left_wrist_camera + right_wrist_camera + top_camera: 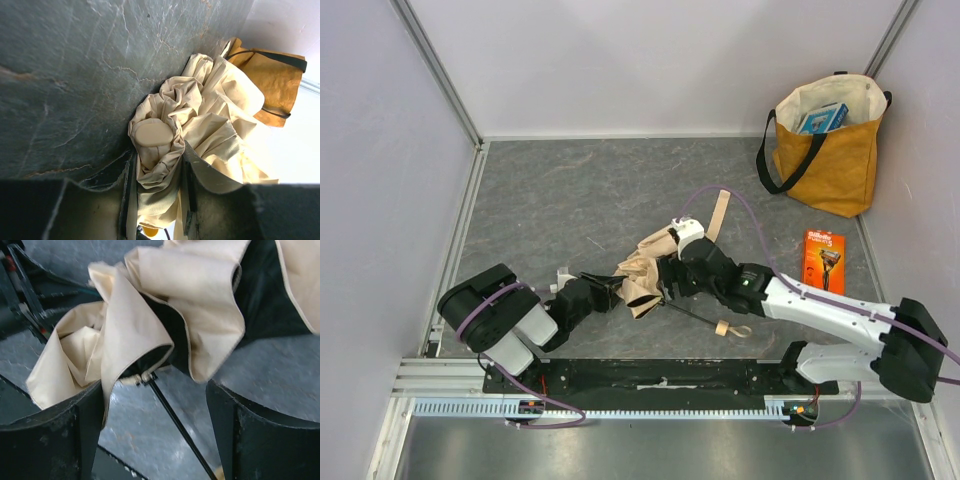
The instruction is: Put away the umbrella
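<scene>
Nearest, the left gripper (157, 162) is clamped on the umbrella (645, 275), bunched mid-table. The right gripper (155, 389) stands wide apart (nothing held); it should gather loose folds toward the shaft (175, 425) before closing.

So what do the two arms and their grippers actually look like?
Both arms are mostly black. The left arm has bulky black joints and a pale grey link. The right arm has a long white link. A purple cable runs along each. The left gripper and right gripper are dark, with broad fingers.
</scene>
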